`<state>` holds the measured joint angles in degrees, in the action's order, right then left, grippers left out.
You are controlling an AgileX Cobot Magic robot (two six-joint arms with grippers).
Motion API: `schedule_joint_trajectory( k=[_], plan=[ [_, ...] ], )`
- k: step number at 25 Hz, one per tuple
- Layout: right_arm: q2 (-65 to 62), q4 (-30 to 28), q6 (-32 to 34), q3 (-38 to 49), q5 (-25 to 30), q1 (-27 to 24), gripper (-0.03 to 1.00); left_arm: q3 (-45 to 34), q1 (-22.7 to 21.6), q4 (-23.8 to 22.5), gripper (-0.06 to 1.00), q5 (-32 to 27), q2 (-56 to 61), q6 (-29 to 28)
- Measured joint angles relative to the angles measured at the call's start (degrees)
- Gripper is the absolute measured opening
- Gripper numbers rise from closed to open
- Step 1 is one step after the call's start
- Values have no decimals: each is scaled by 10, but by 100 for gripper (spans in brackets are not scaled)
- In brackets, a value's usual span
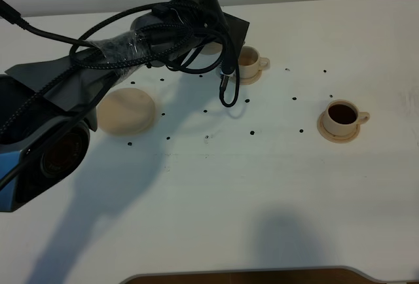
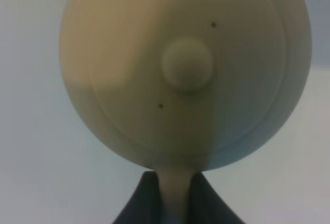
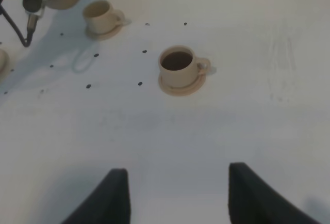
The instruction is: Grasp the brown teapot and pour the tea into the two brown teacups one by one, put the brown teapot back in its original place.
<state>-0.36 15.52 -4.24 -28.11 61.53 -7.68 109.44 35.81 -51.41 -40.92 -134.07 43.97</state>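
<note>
Exterior high, left arm: stretched over the white table toward its far middle, with cables looped around it
Exterior high, brown teapot: largely hidden under that arm, well apart from the wide saucer, which is seen whole to the left
Exterior high, teacups: the pale-looking teacup is seen just beside the teapot; the dark-filled teacup is set well apart to the right, each on a small saucer
Left wrist, left gripper: clamped on the teapot's handle; the lid and its knob are seen from above
Right wrist, right gripper: fingers spread wide apart over the table
Right wrist, teapot: seen beside the pale-looking teacup, spout turned toward it
</note>
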Motion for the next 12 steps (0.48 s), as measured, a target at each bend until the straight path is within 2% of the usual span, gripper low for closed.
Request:
schedule_joint_trajectory(
  k=[12],
  plan=[
    [0,0,0,0,0,0,45,0,17,-44,14,1,0,2]
  ],
)
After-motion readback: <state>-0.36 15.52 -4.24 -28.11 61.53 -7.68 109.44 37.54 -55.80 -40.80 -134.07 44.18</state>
